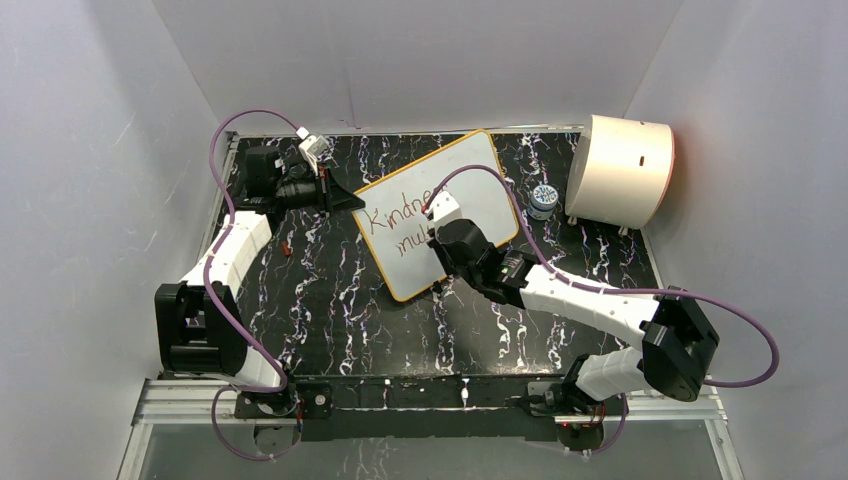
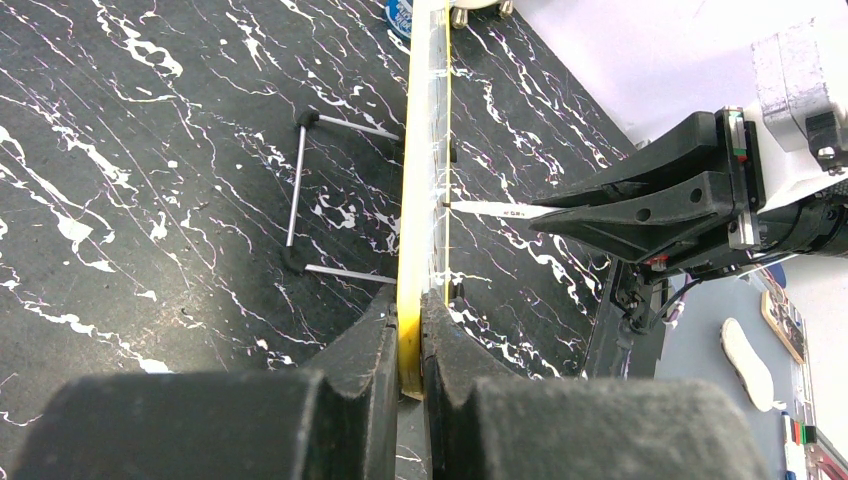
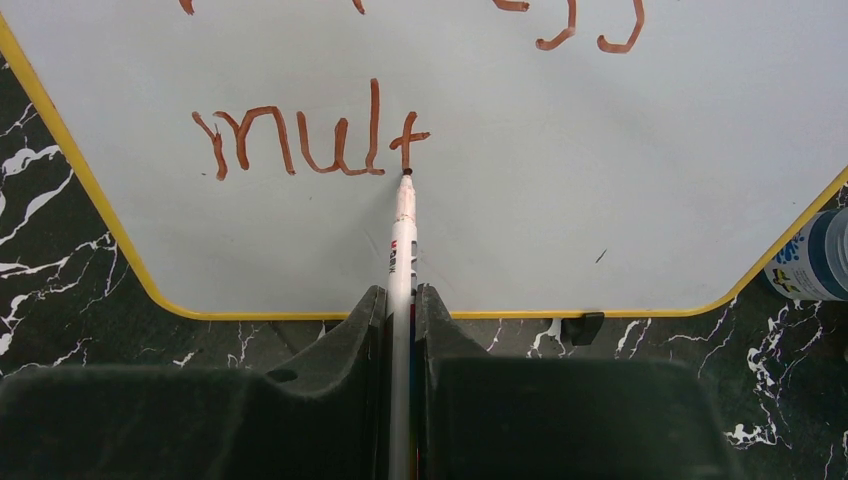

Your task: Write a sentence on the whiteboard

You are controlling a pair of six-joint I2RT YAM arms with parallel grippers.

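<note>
Right wrist view shows you mid-word: the sentence [image 3: 310, 140] has reached "mult" on its second line, with the first line cut off at the top. Your right gripper [image 3: 400, 300] is clamped tight on the marker [image 3: 402, 240], whose tip touches the whiteboard [image 3: 620, 180] at the foot of the "t". Your left gripper [image 2: 408, 325] is pinched on the board's yellow rim, where the board stands propped on the mat [image 1: 330, 290] between the arms. Next, I judge, you should lift the tip, move just right of the "t" and start the next letter with light pressure
</note>
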